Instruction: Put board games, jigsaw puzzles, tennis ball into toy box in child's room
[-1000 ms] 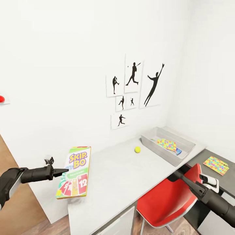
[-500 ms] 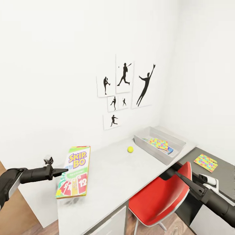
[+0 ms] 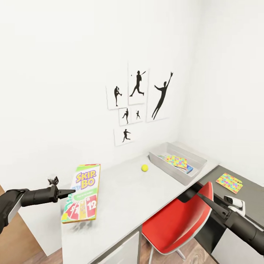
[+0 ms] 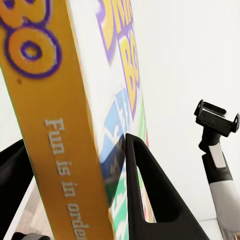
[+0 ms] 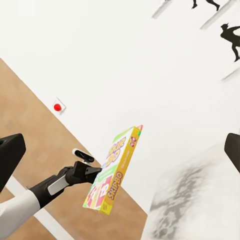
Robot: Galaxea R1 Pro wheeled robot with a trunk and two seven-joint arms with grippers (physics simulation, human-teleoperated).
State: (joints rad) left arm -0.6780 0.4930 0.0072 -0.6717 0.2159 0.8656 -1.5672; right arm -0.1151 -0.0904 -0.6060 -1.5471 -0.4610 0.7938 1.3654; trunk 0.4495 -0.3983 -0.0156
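the left gripper [image 3: 69, 191] sits at about 8 o'clock in the head view, its two dark fingers clamped on the edge of the skip-bo game [image 3: 82, 193], one finger on the printed face and the other on the back. the left wrist view shows this close up: the yellow side of the skip-bo game [image 4: 55, 130] runs between the fingers [image 4: 150, 200], held upright and tilted. the box hangs above the near left end of the table [image 3: 128, 198]. in the right wrist view the same box [image 5: 114, 172] is seen from the side, held out by the left arm in front of the white wall.

the tennis ball [image 3: 145, 168] lies on the table top toward 2 o'clock from the box, well apart from it and near the toy box [image 3: 190, 156]. the toy box stands at the far right end of the table, at about 3 o'clock in the head view, with a colourful flat box [image 3: 175, 161] lying inside it over a blue one. another colourful flat box [image 3: 229, 182] lies on the lower dark cabinet [image 3: 253, 198] at the right edge.

a red chair [image 3: 176, 223] is tucked at the table's near side. the right arm reaches across it at 4 o'clock, and the right gripper [image 3: 194, 195] points toward the table edge; its dark fingertips sit far apart at the two sides of the right wrist view. black sports silhouettes [image 3: 139, 99] hang on the wall above the table.
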